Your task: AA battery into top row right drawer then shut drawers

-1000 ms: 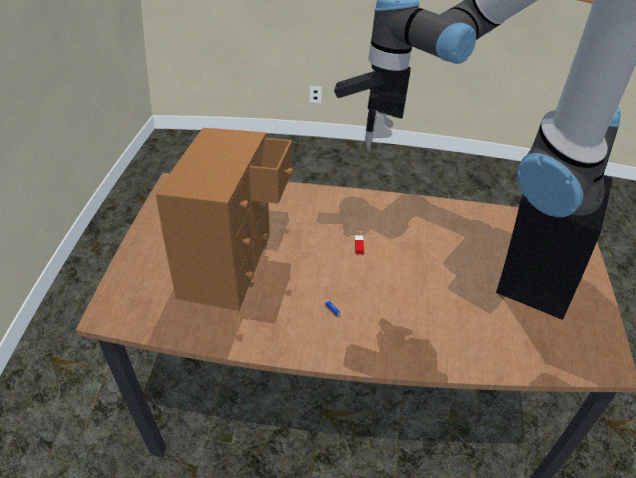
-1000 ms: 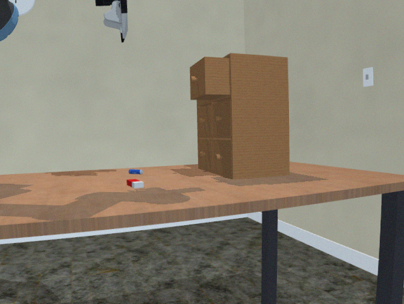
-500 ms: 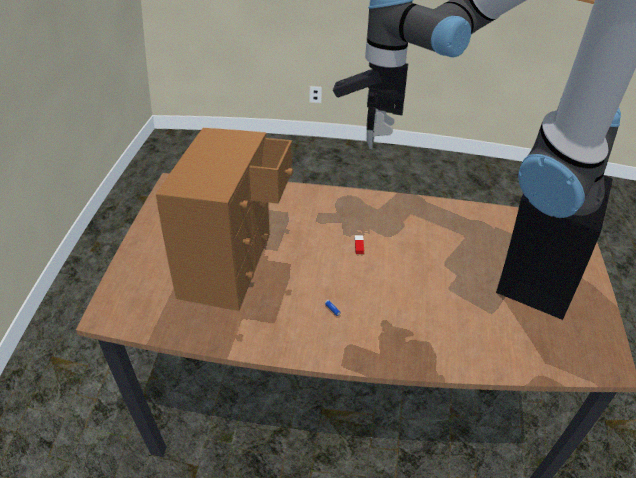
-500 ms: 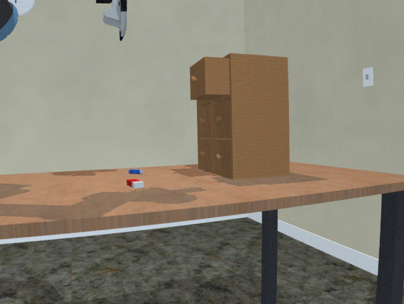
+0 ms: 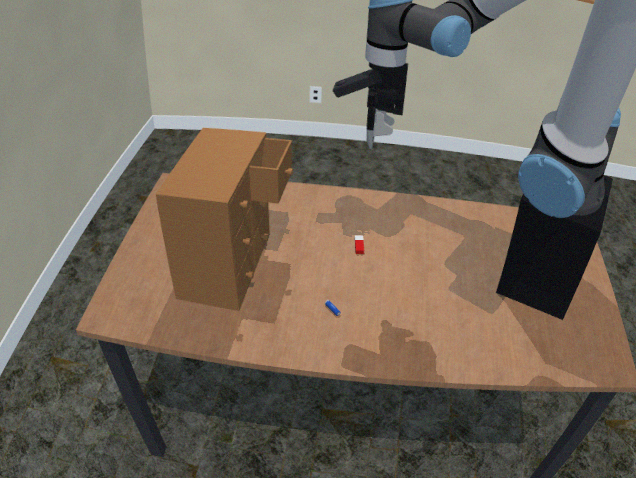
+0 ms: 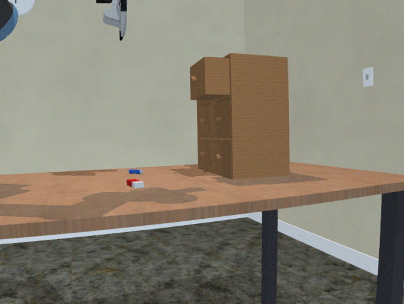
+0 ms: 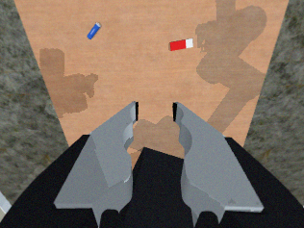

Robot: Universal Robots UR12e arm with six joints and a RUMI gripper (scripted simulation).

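One gripper [image 5: 377, 146] [image 6: 121, 38] [image 7: 155, 103], partly open and holding nothing, hangs above one battery [image 5: 332, 307] [image 6: 135, 171] [image 7: 93, 31] and one red-and-white block [image 5: 359, 244] [image 6: 134, 183] [image 7: 181, 44].

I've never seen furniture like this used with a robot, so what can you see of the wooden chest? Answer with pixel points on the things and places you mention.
The chest [image 5: 205, 221] [image 6: 259, 114] is brown, apparently wood, and stands upright on the table [image 5: 329, 349] [image 6: 326, 176]. Its front has drawers with small round knobs; the top-row right drawer [image 5: 264, 184] [image 6: 216, 76] is pulled out. The jaws aren't touching it.
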